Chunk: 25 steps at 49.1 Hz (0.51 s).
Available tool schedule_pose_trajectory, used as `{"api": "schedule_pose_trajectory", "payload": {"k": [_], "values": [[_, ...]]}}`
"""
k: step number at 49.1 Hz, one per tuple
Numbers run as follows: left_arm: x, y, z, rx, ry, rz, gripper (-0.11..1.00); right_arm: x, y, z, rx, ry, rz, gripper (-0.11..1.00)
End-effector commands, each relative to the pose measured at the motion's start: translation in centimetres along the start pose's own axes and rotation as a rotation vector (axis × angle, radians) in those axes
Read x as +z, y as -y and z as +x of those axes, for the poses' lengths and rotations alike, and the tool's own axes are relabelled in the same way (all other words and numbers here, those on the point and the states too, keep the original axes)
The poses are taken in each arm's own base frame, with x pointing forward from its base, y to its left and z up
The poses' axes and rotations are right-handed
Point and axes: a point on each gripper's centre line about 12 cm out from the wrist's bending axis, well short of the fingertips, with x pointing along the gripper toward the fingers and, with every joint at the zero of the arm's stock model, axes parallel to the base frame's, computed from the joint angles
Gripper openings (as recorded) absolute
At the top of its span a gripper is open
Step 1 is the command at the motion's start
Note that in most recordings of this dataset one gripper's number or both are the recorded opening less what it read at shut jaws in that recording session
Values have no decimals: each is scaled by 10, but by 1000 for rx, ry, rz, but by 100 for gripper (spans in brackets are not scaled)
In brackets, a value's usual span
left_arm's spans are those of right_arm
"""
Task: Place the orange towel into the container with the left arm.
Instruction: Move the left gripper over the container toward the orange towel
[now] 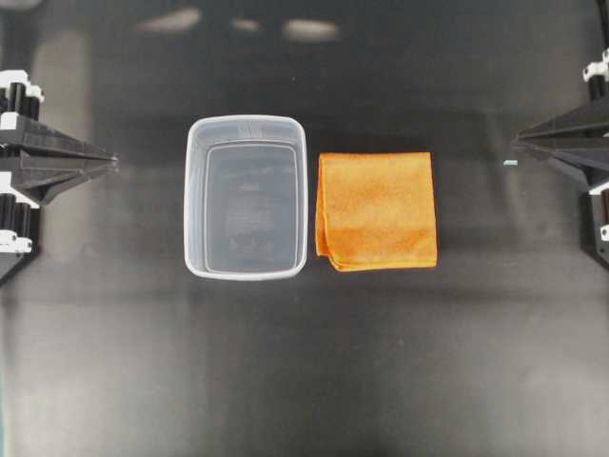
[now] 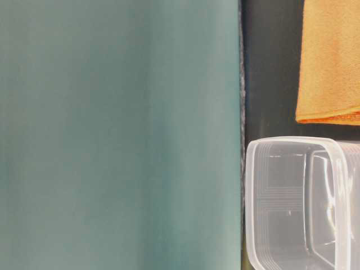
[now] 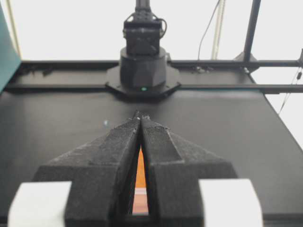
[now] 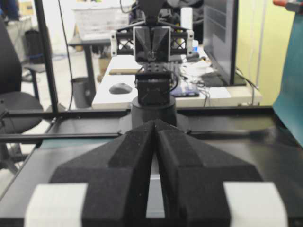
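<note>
Centrally on the black table (image 1: pixel 400 381) stands the container (image 1: pixel 246 131), a clear rectangular tub with rounded corners and a thick rim, nothing inside it; just beside it, toward the table's right edge, lies the orange towel (image 1: pixel 377 210), folded square and flat, its layered edges showing along the near side and the side facing the tub; a narrow strip of bare table separates the two, so they do not touch. From table level the same pair shows at the frame's right side, the towel (image 2: pixel 329 62) above and the container (image 2: pixel 298 202) below it, with a plain teal surface (image 2: pixel 118 135) filling the rest of that view.

At the middle of the table's left edge the left pincer (image 1: pixel 112 164) points inward toward the container, well apart from it; its jaws are pressed together with only a thin slit between them, and they hold nothing; through that slit, in the left wrist view, a sliver of orange shows beyond the left pincer (image 3: pixel 140 116). At the middle of the right edge the right pincer (image 1: pixel 517 141) points inward toward the towel, well clear of it; in the right wrist view the right pincer (image 4: pixel 155 122) has its jaws closed tight on nothing; a small pale speck (image 1: pixel 510 163) lies on the table just beside its tip.
</note>
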Motion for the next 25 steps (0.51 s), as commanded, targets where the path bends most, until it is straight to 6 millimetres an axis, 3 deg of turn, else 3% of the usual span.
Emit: {"api": "schedule_pose_trajectory", "payload": {"k": [1,16,25], "values": [[2,5,13,-27,-74,-1,6,4,-2,1,9,12,21,1],[11,5,60,-15,-350,-25,0,7,-2,-1,8,26,67,0],[16,4,100,-4,-491,-23,0,-3,-3,-3,9,-74,77,0]]}}
